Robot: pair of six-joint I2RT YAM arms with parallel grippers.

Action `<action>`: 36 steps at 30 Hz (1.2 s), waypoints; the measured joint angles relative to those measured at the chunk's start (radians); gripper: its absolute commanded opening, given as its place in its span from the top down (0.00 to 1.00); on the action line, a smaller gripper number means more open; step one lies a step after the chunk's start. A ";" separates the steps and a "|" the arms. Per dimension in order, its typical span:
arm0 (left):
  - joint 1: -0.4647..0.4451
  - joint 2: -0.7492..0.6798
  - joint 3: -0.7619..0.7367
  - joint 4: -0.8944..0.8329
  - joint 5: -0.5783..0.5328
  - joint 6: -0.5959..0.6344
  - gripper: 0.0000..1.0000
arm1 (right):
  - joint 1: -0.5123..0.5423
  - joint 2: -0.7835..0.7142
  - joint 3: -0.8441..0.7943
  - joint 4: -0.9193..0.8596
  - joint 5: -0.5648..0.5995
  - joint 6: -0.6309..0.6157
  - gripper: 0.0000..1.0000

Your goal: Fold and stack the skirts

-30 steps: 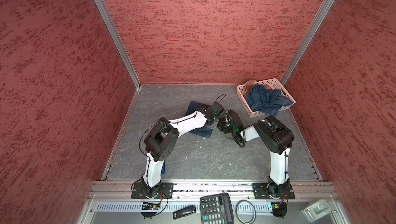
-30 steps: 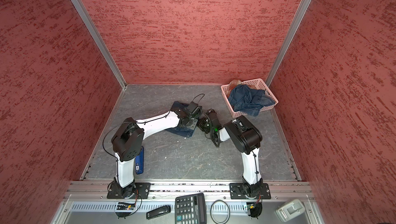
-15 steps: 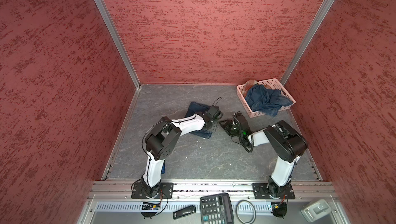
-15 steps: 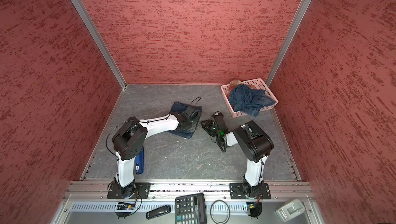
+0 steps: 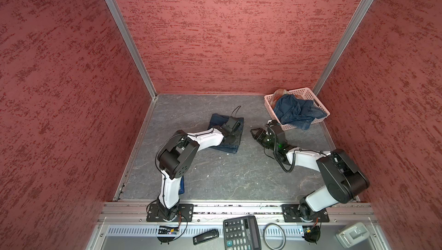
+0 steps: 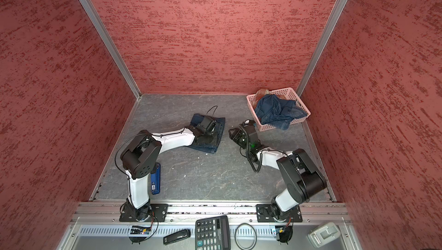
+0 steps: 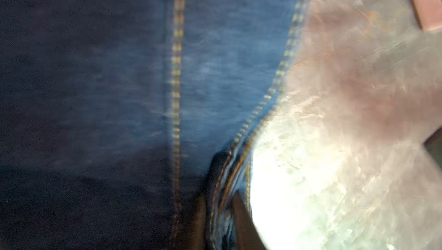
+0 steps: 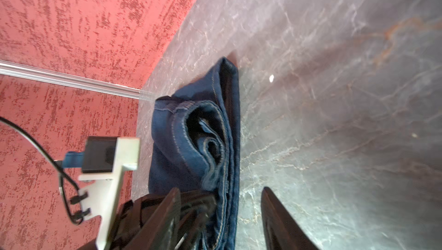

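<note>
A dark blue denim skirt [image 5: 216,120] [image 6: 208,147] lies folded on the grey floor, mid-scene. My left gripper [image 5: 231,138] [image 7: 221,213] rests low on the skirt's right edge. Its fingers [image 7: 241,220] stand slightly apart with the stitched hem [image 7: 270,93] between them; whether they still press it is unclear. To the right of the skirt, my right gripper [image 5: 254,133] [image 8: 221,189] is open and holds nothing, pointing at the layered edge [image 8: 191,129]. Another denim skirt [image 5: 294,111] lies crumpled in the pink basket [image 5: 301,91], over a rust plaid skirt [image 5: 279,93].
The basket stands in the back right corner, close behind my right wrist. A blue flat object [image 6: 155,179] lies by the left arm's base. Red walls close three sides. A calculator [image 5: 241,234], a ring and small devices sit on the front tray.
My right gripper pulled back to the right, away from the folded skirt, with its jaws spreading. My left gripper stayed low at the skirt's right edge.
</note>
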 measured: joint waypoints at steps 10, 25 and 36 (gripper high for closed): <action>0.047 -0.090 -0.090 0.044 0.145 -0.002 0.01 | -0.002 -0.090 0.107 -0.159 0.047 -0.087 0.38; 0.302 -0.488 -0.153 0.096 0.376 -0.037 0.03 | -0.011 0.101 0.418 -0.280 -0.053 -0.180 0.42; 0.481 -0.383 -0.235 0.089 0.384 -0.109 0.01 | 0.083 0.350 0.566 -0.255 -0.221 -0.143 0.59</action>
